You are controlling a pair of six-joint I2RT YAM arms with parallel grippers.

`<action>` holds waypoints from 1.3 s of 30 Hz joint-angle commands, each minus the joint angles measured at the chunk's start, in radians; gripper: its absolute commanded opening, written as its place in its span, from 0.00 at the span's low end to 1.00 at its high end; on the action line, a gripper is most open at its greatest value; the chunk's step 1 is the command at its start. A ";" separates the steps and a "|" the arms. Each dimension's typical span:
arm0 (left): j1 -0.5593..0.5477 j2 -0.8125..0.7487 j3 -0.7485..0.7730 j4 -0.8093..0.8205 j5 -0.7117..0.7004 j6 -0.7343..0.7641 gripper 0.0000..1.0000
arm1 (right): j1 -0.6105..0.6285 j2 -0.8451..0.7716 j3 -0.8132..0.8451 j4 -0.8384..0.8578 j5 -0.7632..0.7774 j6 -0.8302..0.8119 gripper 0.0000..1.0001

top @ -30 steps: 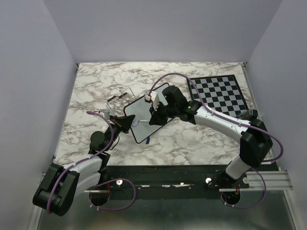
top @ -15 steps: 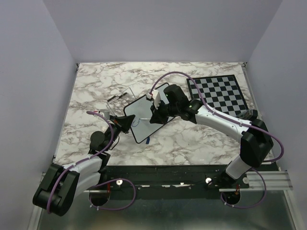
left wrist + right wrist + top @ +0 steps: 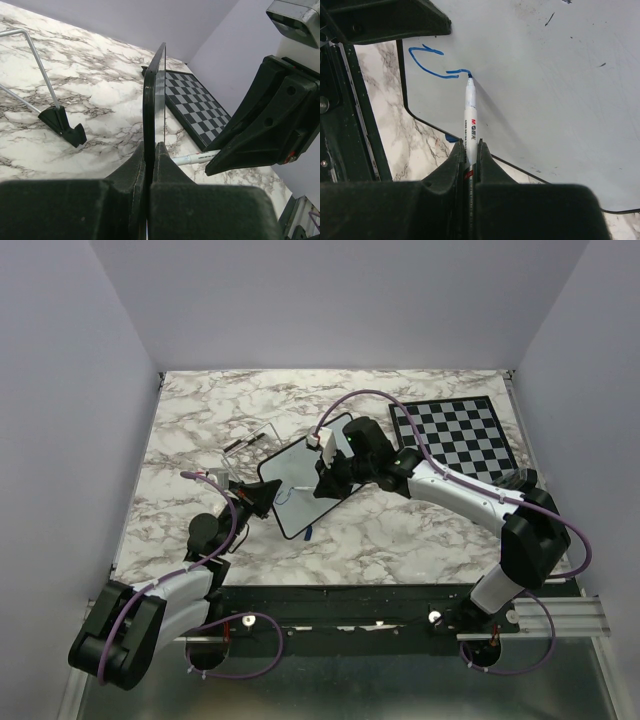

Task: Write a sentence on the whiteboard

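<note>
The whiteboard (image 3: 300, 475) lies tilted across the middle of the marble table, white with a thin black frame. My left gripper (image 3: 262, 496) is shut on its left edge; the left wrist view shows that edge (image 3: 150, 100) clamped between the jaws. My right gripper (image 3: 322, 483) hovers over the board, shut on a white marker (image 3: 470, 117) whose blue tip touches the whiteboard (image 3: 545, 85). The sentence (image 3: 432, 65) is only a short blue hooked stroke near the board's corner, ending at the tip. The same blue mark (image 3: 285, 494) shows faintly from above.
A black-and-white chessboard (image 3: 455, 435) lies at the back right. A wire stand (image 3: 248, 443) with black feet sits behind the whiteboard, also at the left in the left wrist view as the stand (image 3: 60, 120). A blue cap (image 3: 309, 534) lies by the board's near edge.
The right gripper with the marker has shifted slightly along the board, lengthening the blue stroke. The left gripper and whiteboard have stayed put.
</note>
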 commanded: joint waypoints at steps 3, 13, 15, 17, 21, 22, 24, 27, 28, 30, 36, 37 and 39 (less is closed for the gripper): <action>-0.009 0.010 -0.013 -0.001 0.040 0.037 0.00 | -0.006 0.021 -0.032 -0.013 0.019 -0.011 0.01; -0.009 0.025 -0.018 0.019 0.041 0.034 0.00 | 0.003 0.035 -0.015 -0.021 -0.019 -0.007 0.01; -0.007 0.034 -0.020 0.032 0.043 0.030 0.00 | 0.009 0.038 -0.004 -0.021 -0.024 -0.006 0.01; -0.009 0.040 -0.021 0.042 0.046 0.028 0.00 | 0.017 0.039 0.002 -0.022 -0.025 -0.005 0.00; -0.009 0.041 -0.023 0.046 0.046 0.025 0.00 | 0.026 0.042 0.010 -0.024 -0.027 -0.005 0.01; -0.009 0.042 -0.024 0.046 0.046 0.025 0.00 | 0.028 0.042 0.011 -0.024 -0.027 -0.005 0.01; -0.009 0.042 -0.024 0.046 0.044 0.025 0.00 | 0.026 0.043 0.016 -0.024 -0.032 -0.003 0.00; -0.009 0.041 -0.024 0.048 0.044 0.025 0.00 | 0.029 0.044 0.030 -0.025 -0.030 0.001 0.01; -0.009 0.040 -0.024 0.048 0.044 0.025 0.00 | 0.028 0.043 0.040 -0.024 -0.029 0.001 0.00; -0.009 0.039 -0.026 0.046 0.046 0.025 0.00 | 0.029 0.041 0.053 -0.025 -0.019 0.003 0.01; -0.009 0.037 -0.027 0.045 0.044 0.025 0.00 | 0.028 0.041 0.089 -0.025 -0.025 0.010 0.01; -0.009 0.037 -0.027 0.046 0.044 0.025 0.00 | 0.028 0.044 0.091 -0.025 -0.024 0.010 0.01; -0.009 0.036 -0.029 0.045 0.044 0.025 0.00 | 0.029 0.044 0.090 -0.025 -0.024 0.010 0.01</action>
